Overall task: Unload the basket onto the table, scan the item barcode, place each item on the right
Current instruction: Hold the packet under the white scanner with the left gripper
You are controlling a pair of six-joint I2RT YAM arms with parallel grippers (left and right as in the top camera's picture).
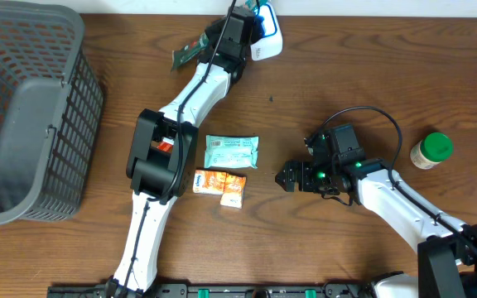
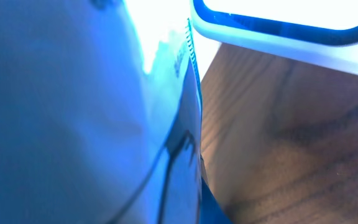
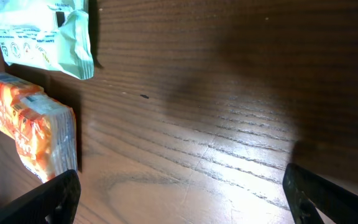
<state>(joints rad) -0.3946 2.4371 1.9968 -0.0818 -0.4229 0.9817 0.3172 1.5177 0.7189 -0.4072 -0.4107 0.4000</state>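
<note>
At the table's [image 1: 363, 74] far edge, the left gripper [image 1: 215, 45] is clamped on a dark packet [image 1: 190, 55] just beside the scanner [image 1: 268, 40]. Mid-table, the right gripper [image 1: 289, 176] gapes wide, holding nothing, bare wood around it.

A dark wood-grain table [image 1: 371, 74] fills the view, with a pale strip [image 1: 387, 7] along its far edge.

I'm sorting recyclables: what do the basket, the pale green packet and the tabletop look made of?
Basket: grey matte plastic, judging by its moulded lattice walls. Pale green packet: thin, slightly glossy plastic film, with crimped end seams. Tabletop: wood or wood-look laminate; grain shows, with a soft sheen.
</note>
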